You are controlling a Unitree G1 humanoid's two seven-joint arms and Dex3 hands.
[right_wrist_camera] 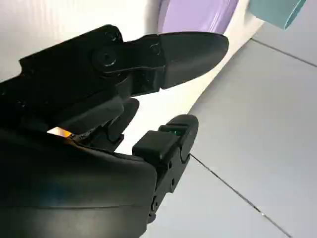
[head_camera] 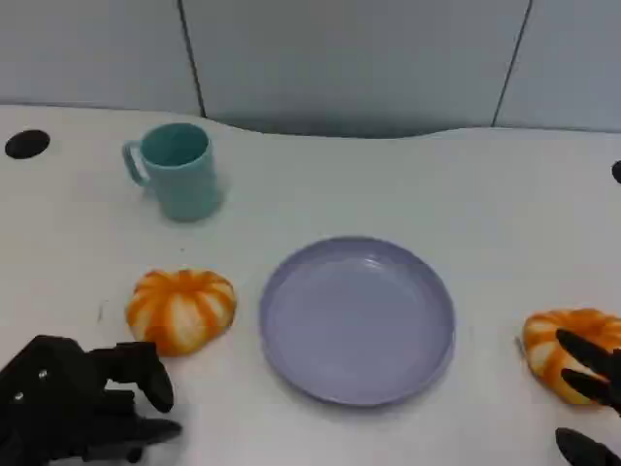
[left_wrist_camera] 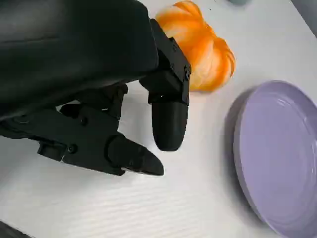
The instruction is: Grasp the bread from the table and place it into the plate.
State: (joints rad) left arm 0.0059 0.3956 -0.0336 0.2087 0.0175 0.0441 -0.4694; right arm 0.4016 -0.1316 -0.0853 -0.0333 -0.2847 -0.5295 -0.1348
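1. In the head view, the left hand (head_camera: 82,403) is seen at the lower left of the frame, low over the white table (head_camera: 408,184), with its fingers pointed toward the right.
2. In the left wrist view, the fingers (left_wrist_camera: 168,124) of that hand are shown nearly shut with nothing between them; bare table is seen under the tips.
3. One orange-and-white bread (head_camera: 181,309) is found just above and right of the left hand in the head view, left of the plate; it is near the fingers but no contact can be made out.
4. The purple plate (head_camera: 291,359) is placed at the centre of the head view, with nothing lying in it.
5. A second bread (head_camera: 558,340) is seen at the right edge of the head view, right of the plate.
6. The right hand (head_camera: 590,388) is shown at the lower right corner, its dark fingers laid across the right side of that second bread.
7. Whether the right hand is gripping the bread or merely resting against it cannot be told; in the right wrist view its fingers (right_wrist_camera: 188,49) are seen apart.
8. A teal mug (head_camera: 177,170) is stood upright at the upper left of the head view, well apart from both hands.
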